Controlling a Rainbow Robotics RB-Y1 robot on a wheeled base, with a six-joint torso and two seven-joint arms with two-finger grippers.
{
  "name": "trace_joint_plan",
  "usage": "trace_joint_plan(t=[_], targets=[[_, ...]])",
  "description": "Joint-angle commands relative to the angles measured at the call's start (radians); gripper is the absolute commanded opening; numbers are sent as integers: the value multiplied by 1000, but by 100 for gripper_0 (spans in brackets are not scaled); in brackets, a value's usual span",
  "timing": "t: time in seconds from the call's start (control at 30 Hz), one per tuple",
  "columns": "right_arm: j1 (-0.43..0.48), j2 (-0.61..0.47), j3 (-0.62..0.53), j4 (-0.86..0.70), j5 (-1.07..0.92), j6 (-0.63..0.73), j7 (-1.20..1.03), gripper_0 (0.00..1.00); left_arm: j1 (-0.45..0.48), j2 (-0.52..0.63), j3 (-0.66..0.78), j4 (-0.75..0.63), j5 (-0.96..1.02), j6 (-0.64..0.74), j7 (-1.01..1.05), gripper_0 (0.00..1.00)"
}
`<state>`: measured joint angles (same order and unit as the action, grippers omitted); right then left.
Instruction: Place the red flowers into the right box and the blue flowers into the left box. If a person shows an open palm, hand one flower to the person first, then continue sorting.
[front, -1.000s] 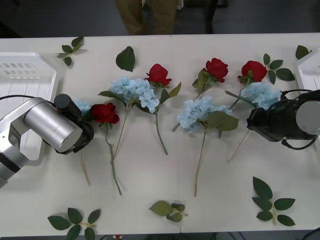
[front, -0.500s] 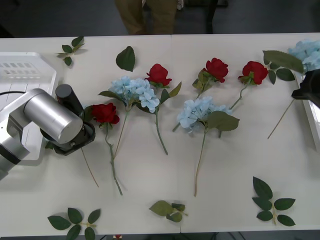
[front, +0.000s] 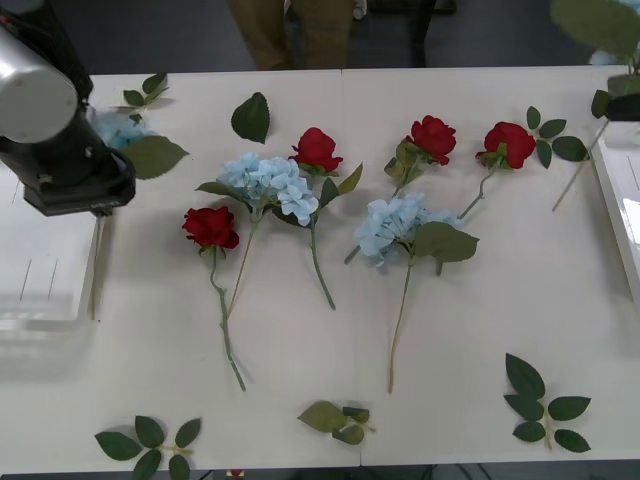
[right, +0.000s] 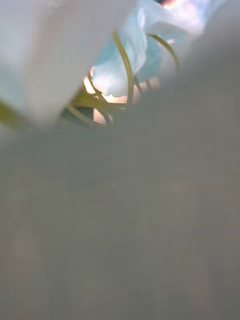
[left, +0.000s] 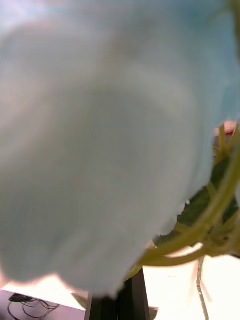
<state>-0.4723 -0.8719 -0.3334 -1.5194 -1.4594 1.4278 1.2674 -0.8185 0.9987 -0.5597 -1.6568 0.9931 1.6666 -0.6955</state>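
Front view: both arms have gone up since a moment ago. The left gripper (front: 95, 200), at 9 o'clock, now carries a blue flower (front: 125, 130) over the left box (front: 40, 290). The right gripper (front: 625, 105), at 2 o'clock, carries another blue flower (front: 600, 25) above the right box (front: 615, 190). Both seem to pinch stems. Four red flowers (front: 210, 227) wait mid-table.

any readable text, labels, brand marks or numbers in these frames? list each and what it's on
None. No legible word, number, logo or sign on the left box, the right box, the table, the red flowers, the blue flowers or the left arm's housing. Both wrist views are blurred petals and stems at close range, no print.
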Motion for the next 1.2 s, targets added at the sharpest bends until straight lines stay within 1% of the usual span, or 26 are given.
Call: trace_joint_plan(t=[0.03,0.1,0.17,0.3,0.33,0.47,0.6,0.67,0.77,0.93,1.0,1.03,1.07,1.1,1.13,1.2], targets=[[-82,47,54,1,-165,-95,101,0,-73,173,-5,88,85,10,1,0],[-89,76,80,1,-237,-122,158,0,-74,233,-3,141,104,-2,-65,0],[-97,116,93,1,-283,-127,225,0,-74,268,3,206,107,-19,-134,0],[-98,194,105,1,-338,-116,342,0,-74,294,17,336,98,-82,-234,0],[-98,205,109,1,-348,-115,353,0,-74,296,17,358,94,-99,-253,0],[-103,280,183,1,-450,-122,377,0,-74,273,17,526,71,-228,-368,0],[-112,343,243,-4,-464,-148,420,0,-73,224,17,601,12,-312,-383,0],[-117,378,300,-4,-469,-193,463,0,-74,189,15,635,-41,-352,-377,0],[-117,422,396,-5,-506,-314,529,0,-74,150,15,674,-97,-401,-368,0],[-132,445,530,-5,-552,-486,587,0,-74,133,17,684,-94,-424,-357,0],[-140,445,557,-8,-553,-520,593,0,-74,132,17,683,-96,-429,-349,2],[-143,447,576,-11,-553,-541,593,0,-74,130,17,684,-97,-430,-345,13],[-143,447,588,-15,-553,-557,596,0,-74,130,17,684,-97,-430,-340,46],[-144,447,603,-16,-556,-575,598,0,-74,130,17,684,-94,-430,-335,87],[-144,447,611,-16,-559,-580,599,0,-74,130,17,684,-91,-430,-332,100],[-143,447,617,-16,-568,-581,601,0,-73,130,17,683,-83,-427,-328,100]])
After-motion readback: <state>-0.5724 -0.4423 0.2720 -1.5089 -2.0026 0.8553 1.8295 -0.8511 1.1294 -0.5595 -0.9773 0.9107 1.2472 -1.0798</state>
